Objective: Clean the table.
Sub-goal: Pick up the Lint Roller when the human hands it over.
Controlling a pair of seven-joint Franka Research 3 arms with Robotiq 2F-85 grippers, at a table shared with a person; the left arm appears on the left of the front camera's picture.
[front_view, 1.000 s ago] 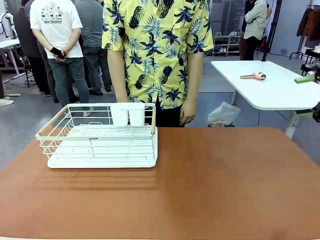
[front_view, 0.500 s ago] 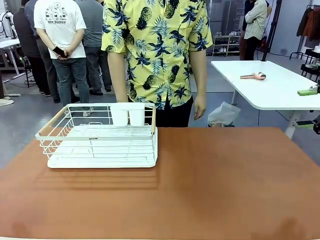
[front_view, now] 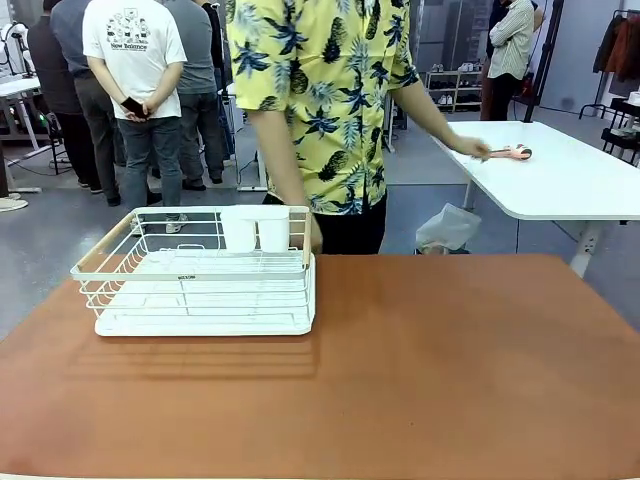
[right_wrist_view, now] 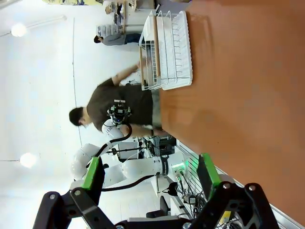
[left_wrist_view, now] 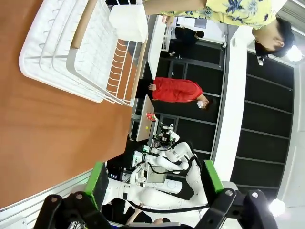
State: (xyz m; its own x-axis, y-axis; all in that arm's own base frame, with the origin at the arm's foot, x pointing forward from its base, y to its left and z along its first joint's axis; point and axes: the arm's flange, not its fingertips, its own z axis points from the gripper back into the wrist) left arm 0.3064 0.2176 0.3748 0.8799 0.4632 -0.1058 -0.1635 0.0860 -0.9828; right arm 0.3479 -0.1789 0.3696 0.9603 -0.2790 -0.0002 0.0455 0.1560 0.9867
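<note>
both grippers are spread wide with nothing held (black, with green pads): left gripper (left_wrist_view: 153, 181), right gripper (right_wrist_view: 149, 174). a white wire rack (front_view: 200, 290) sits on the smooth reddish-brown table (front_view: 450, 370).

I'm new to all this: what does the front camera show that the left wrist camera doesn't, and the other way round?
The front view adds the person's hand reaching to a pinkish tool on the white side table.

The left wrist view adds the left end effector, which is open, its green pads apart with nothing between them.

Both share the white wire rack, with white containers at its far edge, standing on the reddish-brown table.
</note>
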